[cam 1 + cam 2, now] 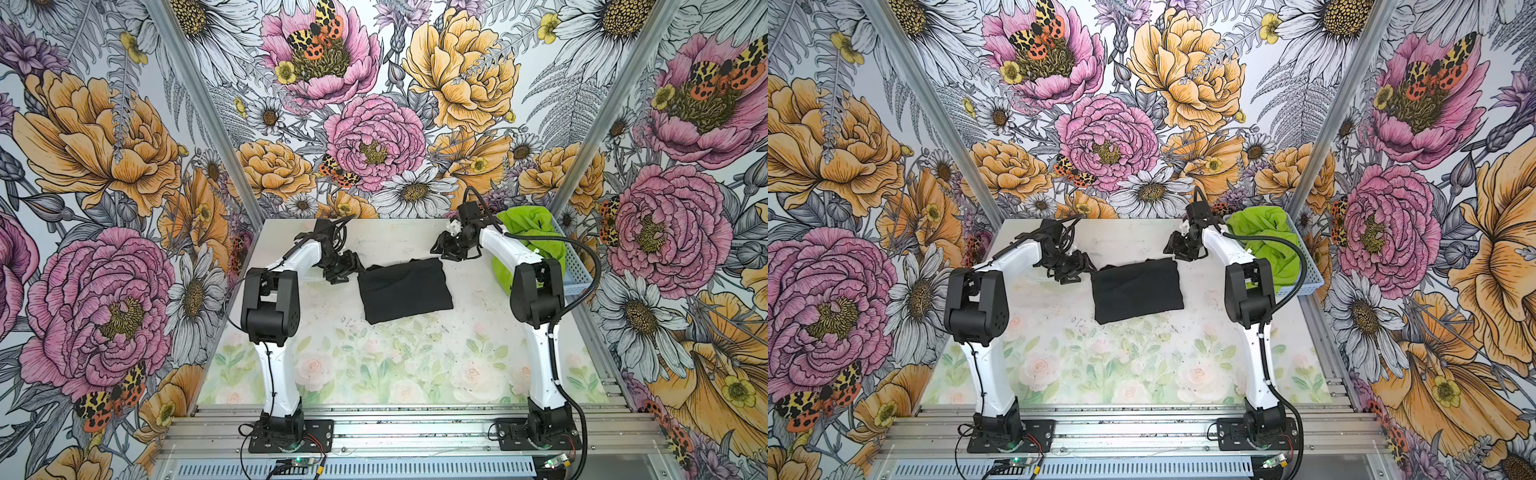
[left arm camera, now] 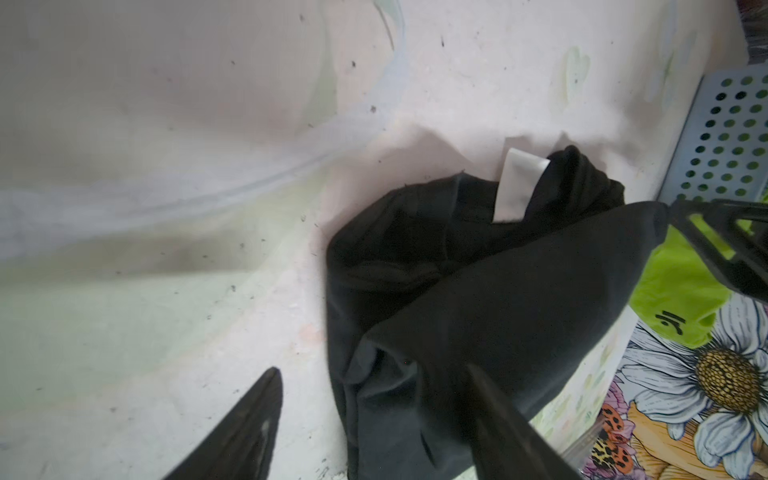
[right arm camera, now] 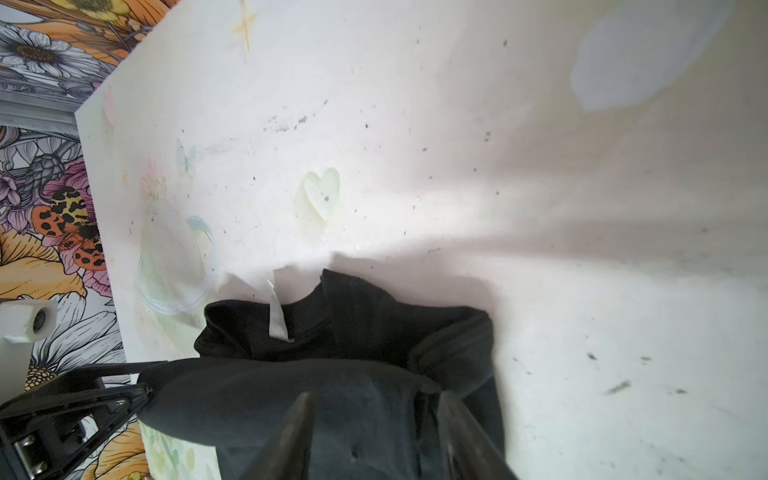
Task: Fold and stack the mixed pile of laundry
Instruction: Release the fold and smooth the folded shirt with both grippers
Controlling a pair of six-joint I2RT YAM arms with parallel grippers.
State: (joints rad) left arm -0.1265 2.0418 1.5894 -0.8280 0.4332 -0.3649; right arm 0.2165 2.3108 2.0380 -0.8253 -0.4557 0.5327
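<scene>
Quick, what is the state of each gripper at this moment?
Left gripper: open, holding nothing, at the edge of the black T-shirt.
Right gripper: open, holding nothing, over the same T-shirt.

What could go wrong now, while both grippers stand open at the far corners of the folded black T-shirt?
1. The left gripper and right gripper are open right over the black T-shirt; when they pull away, a finger may snag the cloth and undo the fold.
2. The white label sticks out at the far edge, so the fold looks uneven.
</scene>
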